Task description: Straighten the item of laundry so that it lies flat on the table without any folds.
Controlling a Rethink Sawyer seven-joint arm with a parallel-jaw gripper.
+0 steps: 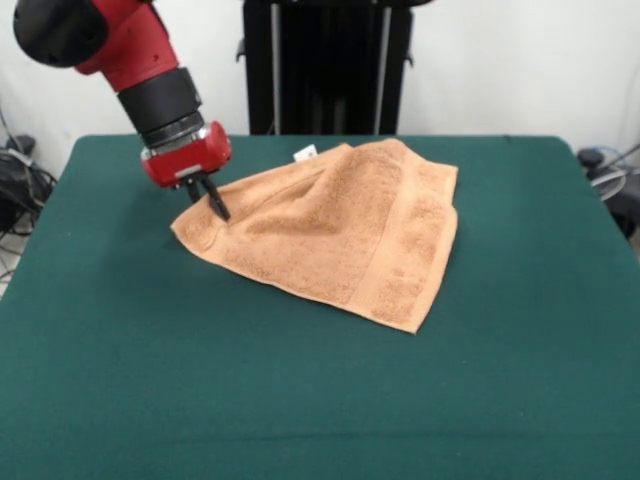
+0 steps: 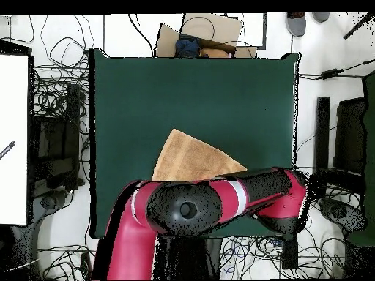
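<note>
Orange-tan towel (image 1: pixel 335 235) folded over on green surface (image 1: pixel 300 400), overhead half hidden under arm — pincer (image 1: pixel 211 201) at its corner, grip impossible to tell

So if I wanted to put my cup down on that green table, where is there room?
Plenty. In the front view the table is bare across the whole near strip below the towel, and along both sides of it. It is crowded only at the towel's left corner, where the gripper comes down onto the cloth.
</note>
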